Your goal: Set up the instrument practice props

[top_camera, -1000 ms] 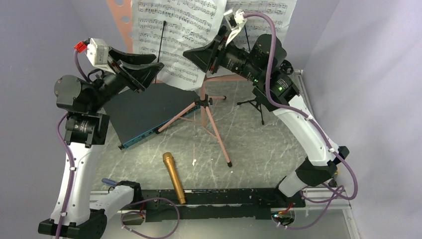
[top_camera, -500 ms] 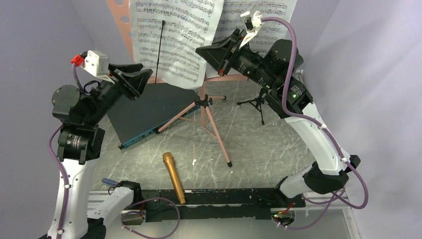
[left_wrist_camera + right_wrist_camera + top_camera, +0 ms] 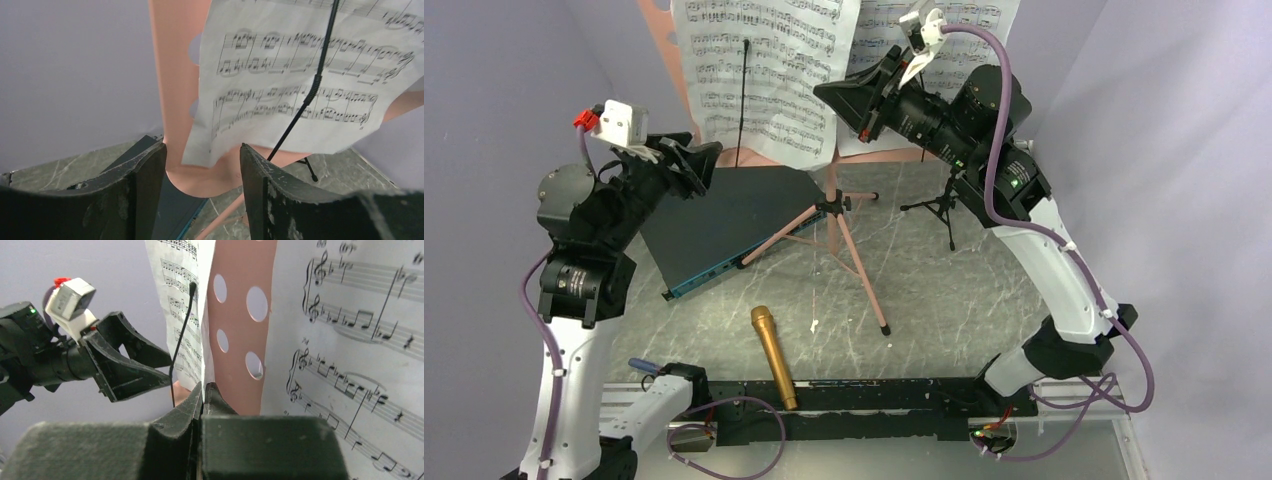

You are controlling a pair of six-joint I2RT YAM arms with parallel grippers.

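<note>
Two sheet-music pages (image 3: 764, 70), notation only, rest on one pink music stand (image 3: 849, 240). Left gripper (image 3: 202, 155) gapes empty below the left page. One gold microphone (image 3: 773, 355) lies flat on the table (image 3: 984, 290). Right gripper (image 3: 202, 387) is pressed closed at mid-stand. One black mic stand (image 3: 944, 205) stands upright.

Top cam overhead, rear; wrist cams close, shared: prob. pink stand (image 3: 237, 320)
</note>
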